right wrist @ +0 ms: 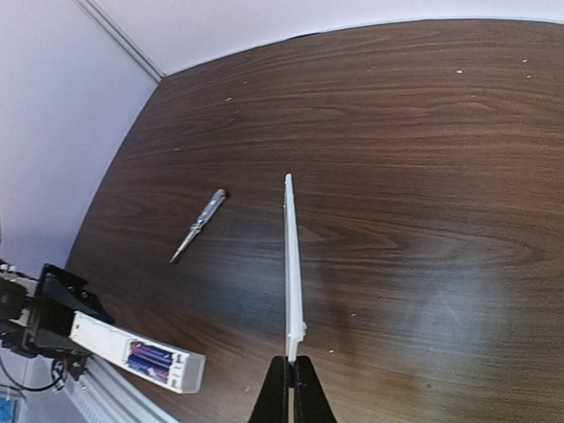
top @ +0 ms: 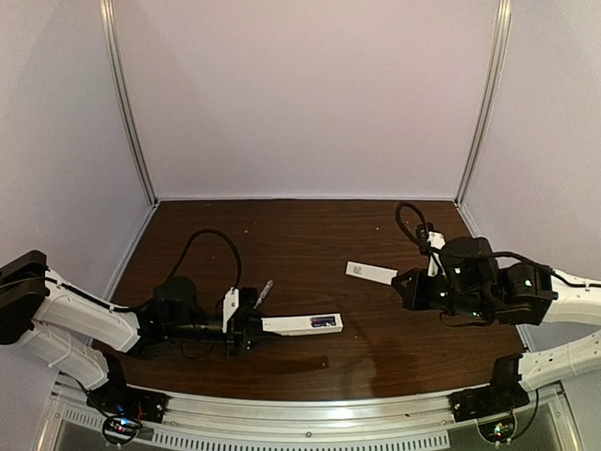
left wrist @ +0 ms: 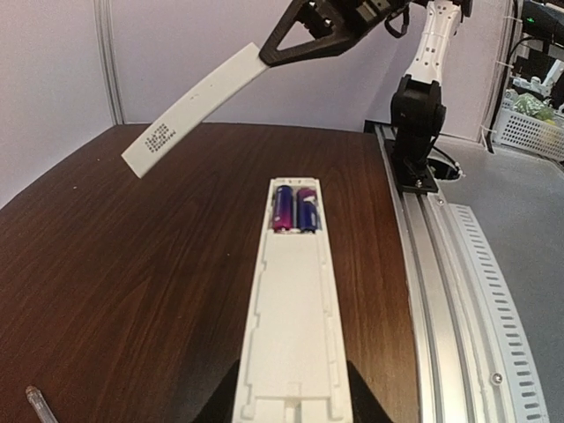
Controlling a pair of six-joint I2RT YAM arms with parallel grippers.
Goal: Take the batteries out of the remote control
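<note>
Dark wood-grain bench (top: pixel 310 235) with both arms reaching in from its near edge. The left fingers (left wrist: pixel 218 404) stand narrow and clamp the near end of the remote control (left wrist: pixel 295 326), one finger on each long edge. The white bar runs straight out from between them toward the right arm, with its open back face upward. The batteries (left wrist: pixel 295 210), both bluish-purple, lie side by side in the dark recess at the far end of the remote, well apart from the left fingers and touched by neither arm. In the top view the remote appears to be carried just above the bench, with a dark shadow on the wood below it. The right fingers (right wrist: pixel 276 398) are pressed fully together on one end of a thin white cover strip (right wrist: pixel 291 264). It is held edge-on and clear of the bench, and its free end bears a printed label and points toward the left arm. The strip hangs beyond the battery end of the remote, apart from it. A slim screwdriver (right wrist: pixel 198 225) lies flat on the bench near the left fingers, on the far side of the remote, touching neither.
</note>
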